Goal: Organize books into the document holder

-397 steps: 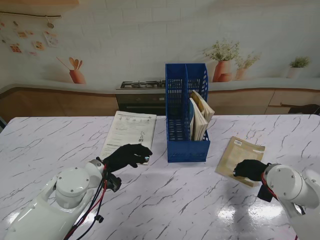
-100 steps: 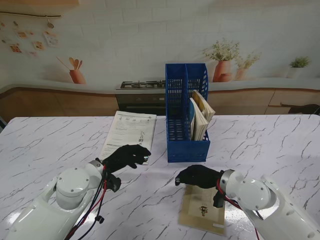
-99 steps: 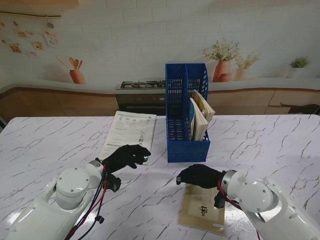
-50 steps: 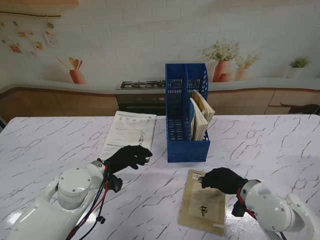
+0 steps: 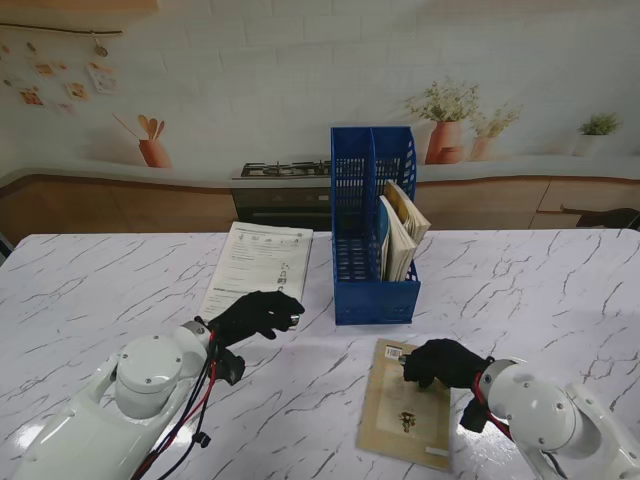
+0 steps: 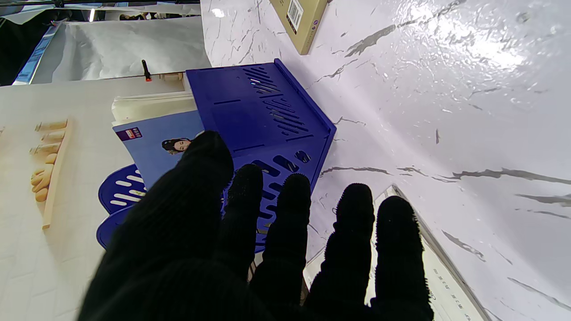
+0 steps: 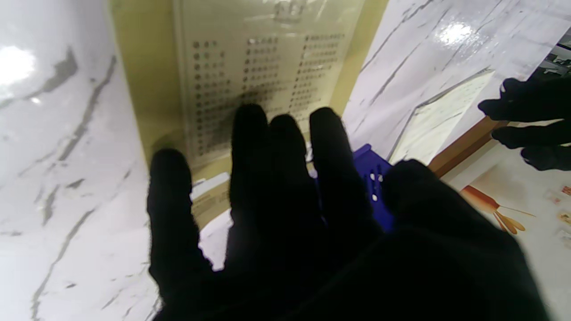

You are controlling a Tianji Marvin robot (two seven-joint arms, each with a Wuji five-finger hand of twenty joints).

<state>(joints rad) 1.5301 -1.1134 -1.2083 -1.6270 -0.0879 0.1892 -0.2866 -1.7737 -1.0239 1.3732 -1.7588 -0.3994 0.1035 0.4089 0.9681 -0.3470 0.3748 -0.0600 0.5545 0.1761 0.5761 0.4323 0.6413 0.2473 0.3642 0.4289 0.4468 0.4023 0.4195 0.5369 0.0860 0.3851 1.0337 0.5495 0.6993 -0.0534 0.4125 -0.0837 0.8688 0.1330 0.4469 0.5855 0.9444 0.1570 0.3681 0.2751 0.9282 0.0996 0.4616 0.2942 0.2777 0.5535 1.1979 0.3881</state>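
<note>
Both hands are sitting low over the table with nothing gripped. Her right hand (image 5: 441,362), fingers loosely spread, is resting on the far end of the tan book (image 5: 405,415), which is lying flat at about six o'clock from the blue document holder (image 5: 372,240). Over at eight o'clock from the holder, the left hand (image 5: 255,312) is hovering, fingers apart, on the near edge of the white booklet (image 5: 255,262). A couple of books (image 5: 400,235) are already standing inside, so I'd judge two remain.
</note>
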